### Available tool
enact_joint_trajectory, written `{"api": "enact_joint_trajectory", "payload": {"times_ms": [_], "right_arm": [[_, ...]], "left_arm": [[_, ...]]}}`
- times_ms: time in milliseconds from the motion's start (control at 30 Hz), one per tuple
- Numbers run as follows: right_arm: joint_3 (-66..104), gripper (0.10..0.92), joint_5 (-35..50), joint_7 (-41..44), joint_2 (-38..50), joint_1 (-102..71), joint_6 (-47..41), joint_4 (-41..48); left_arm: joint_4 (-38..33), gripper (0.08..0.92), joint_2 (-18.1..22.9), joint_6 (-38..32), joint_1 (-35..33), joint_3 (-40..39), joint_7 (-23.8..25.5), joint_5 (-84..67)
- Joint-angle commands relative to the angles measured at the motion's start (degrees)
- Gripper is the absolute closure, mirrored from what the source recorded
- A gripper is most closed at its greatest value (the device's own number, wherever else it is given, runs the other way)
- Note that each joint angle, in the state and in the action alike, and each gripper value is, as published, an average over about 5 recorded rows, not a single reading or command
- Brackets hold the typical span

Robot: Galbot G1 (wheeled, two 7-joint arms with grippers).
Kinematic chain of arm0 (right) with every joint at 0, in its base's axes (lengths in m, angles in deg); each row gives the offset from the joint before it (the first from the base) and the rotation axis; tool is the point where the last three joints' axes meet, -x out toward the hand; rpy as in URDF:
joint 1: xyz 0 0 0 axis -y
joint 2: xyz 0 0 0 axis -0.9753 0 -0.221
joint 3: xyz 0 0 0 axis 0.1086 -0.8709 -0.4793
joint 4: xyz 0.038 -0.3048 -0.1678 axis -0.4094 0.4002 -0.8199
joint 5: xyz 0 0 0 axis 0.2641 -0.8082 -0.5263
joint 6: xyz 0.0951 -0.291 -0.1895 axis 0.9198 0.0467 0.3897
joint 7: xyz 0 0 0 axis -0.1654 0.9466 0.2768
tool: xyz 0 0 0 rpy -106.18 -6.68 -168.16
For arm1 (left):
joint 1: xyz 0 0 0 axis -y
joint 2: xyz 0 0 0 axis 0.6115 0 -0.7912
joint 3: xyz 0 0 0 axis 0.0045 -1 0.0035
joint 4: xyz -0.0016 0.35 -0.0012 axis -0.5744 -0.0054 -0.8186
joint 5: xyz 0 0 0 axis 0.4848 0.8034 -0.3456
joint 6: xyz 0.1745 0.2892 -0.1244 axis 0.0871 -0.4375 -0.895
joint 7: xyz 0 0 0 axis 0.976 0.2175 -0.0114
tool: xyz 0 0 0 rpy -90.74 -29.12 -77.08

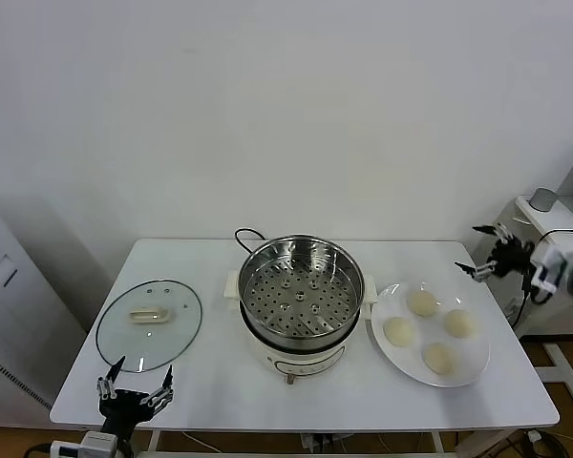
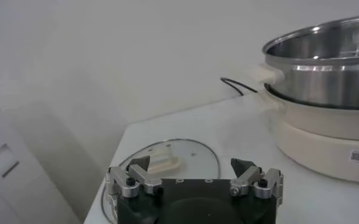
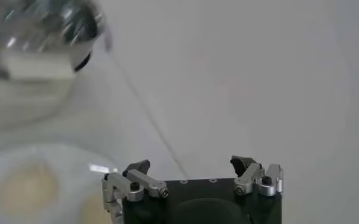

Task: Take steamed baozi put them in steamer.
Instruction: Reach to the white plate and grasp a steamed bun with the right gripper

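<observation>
Two grippers stand wide and empty: the right gripper [image 1: 484, 256] hovers off the table's right edge, near the plate [image 1: 392, 351]; the left gripper [image 1: 134, 389] waits at the front left corner. Four baozi [image 1: 421, 302] sit on the plate by the right edge. Best to descend straight over one bun, squeezing gently. The steamer [image 1: 301, 286] sits mid-table, empty; the lid [image 1: 149, 323] lies left, clear of the path.

In the right wrist view the steamer [image 3: 39, 36] is a blur cut off by the picture's edge, and the buns [image 3: 27, 189] beside the right gripper [image 3: 191, 173] are smeared pale patches. The glass lid [image 2: 167, 159] sits partly hidden behind the left gripper [image 2: 191, 173].
</observation>
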Motion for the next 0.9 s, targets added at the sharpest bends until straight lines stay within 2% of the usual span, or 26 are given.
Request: {"api": "enact_joint_trajectory", "payload": {"times_ms": [33, 200, 467, 900], "right_arm": [[-23.77, 0.203, -12.85, 16.37, 3.06, 24.81, 4.58, 9.55], [-27.37, 0.203, -15.41, 18.35, -3.53, 24.12, 7.3, 14.96], [-20.61, 0.203, -21.55, 16.7, -16.91, 19.47, 9.71, 25.55], [-14.42, 0.203, -31.66, 14.46, -23.89, 16.26, 12.43, 32.71]], "left_arm": [[-0.24, 0.177, 0.34, 0.2, 0.18, -0.09, 0.15, 0.19], [-0.27, 0.177, 0.51, 0.25, -0.03, 0.24, 0.16, 0.13], [0.15, 0.177, 0.91, 0.19, -0.62, 0.4, 0.01, 0.26], [1.13, 0.177, 1.16, 0.03, -0.79, -0.03, 0.06, 0.96]]}}
